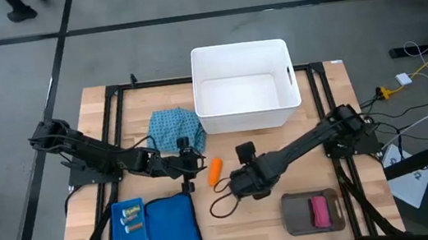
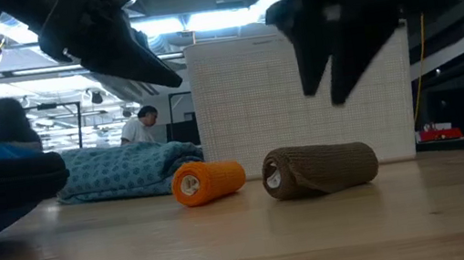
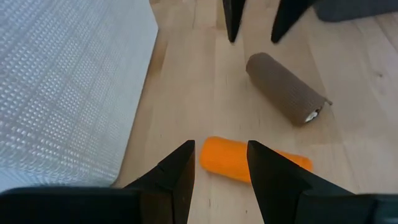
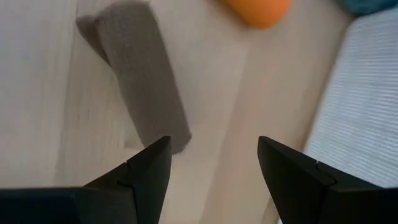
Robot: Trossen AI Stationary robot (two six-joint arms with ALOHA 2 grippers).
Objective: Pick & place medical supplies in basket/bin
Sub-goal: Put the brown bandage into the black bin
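Note:
The orange cylinder (image 1: pixel 215 168) lies on its side on the wooden table, in front of the white bin (image 1: pixel 246 114). A brown roll (image 2: pixel 321 169) lies on its side just right of it. My left gripper (image 3: pixel 219 167) hovers open, slanting down at the orange cylinder (image 3: pixel 249 163), and touches nothing. Above the brown roll (image 4: pixel 146 93) my right gripper (image 4: pixel 211 163) stands open, pointing down, with nothing between its fingers. The teal cloth bundle (image 1: pixel 175 129) rests on the table against the bin's left front corner. The pink block (image 1: pixel 320 210) lies in a grey tray. Small vials (image 1: pixel 132 220) sit in a blue tray.
A large blue zip pouch (image 1: pixel 172 231) lies at the near edge, between the blue tray (image 1: pixel 119 236) and a black cord loop (image 1: pixel 221 208). The grey tray (image 1: pixel 297 218) sits at the near right. A black frame (image 1: pixel 117 108) runs around the tabletop. People stand in the room behind.

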